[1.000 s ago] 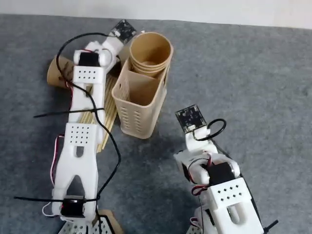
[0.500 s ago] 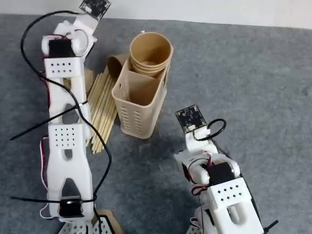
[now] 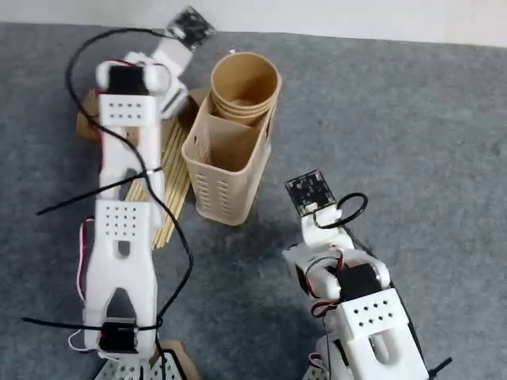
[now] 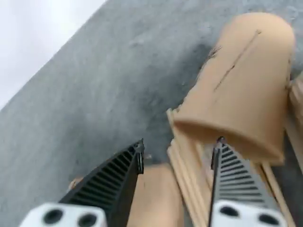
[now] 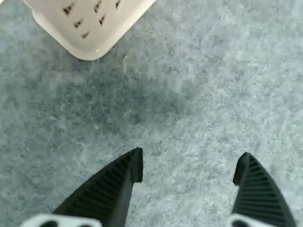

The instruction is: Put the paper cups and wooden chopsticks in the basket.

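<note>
Far left in the high view, a left cup lies on its side on the grey worktop, partly under the left arm. That arm runs from the near edge up to the far-left corner.

Left claw is released, jaws spread, nothing btw them gripped. It hangs over a tipped cup that lies on its side across the sticks. The cup's rim is just beside one fingertip. Can't tell if this is the same cup as the one at far left. A 2nd tan shape sits low btw the jaws; can't tell what it is.

In the high view the sticks lie flat in a bundle, just beside the basket's left wall and partly under the arm, none in the basket.

Basket stands mid-worktop. A stack of nested cups sits in its far end, mouth up, rim above the basket's rim.

Right arm sits near the front, right of the basket and well apart from sticks and cups. Right claw is released, jaws wide, holding nothing, over bare worktop. A basket corner shows near it, not touching.
</note>
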Robot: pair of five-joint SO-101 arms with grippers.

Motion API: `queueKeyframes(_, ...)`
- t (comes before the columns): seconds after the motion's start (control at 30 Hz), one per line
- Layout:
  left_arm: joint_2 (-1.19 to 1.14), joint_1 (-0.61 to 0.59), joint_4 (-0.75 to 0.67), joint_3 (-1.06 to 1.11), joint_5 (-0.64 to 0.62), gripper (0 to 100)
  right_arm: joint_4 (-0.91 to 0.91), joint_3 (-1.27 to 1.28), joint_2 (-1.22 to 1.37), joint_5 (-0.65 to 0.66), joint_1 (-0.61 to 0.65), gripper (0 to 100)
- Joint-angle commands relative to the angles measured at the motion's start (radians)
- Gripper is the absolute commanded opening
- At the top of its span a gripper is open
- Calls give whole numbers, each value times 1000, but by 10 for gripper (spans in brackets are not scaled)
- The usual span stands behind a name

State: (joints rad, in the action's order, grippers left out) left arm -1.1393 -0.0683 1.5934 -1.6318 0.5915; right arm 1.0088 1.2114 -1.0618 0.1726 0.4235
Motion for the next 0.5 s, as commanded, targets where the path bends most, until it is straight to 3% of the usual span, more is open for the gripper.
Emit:
queueKeyframes(0.0, -67, 38, -196, -33, 11, 253, -15, -4, -13, 9, 4, 310)
queueKeyframes(0.2, -203, 65, -470, -33, 12, 243, -15, -4, -13, 11, 5, 310)
queueKeyframes(0.27, -245, 73, -540, -31, 18, 186, -15, -4, -13, 11, 5, 310)
queueKeyframes(0.37, -288, 91, -565, -33, 167, 18, -15, -4, -13, 11, 5, 310)
queueKeyframes(0.47, -297, 90, -529, -33, 198, 3, -15, -4, -13, 11, 5, 310)
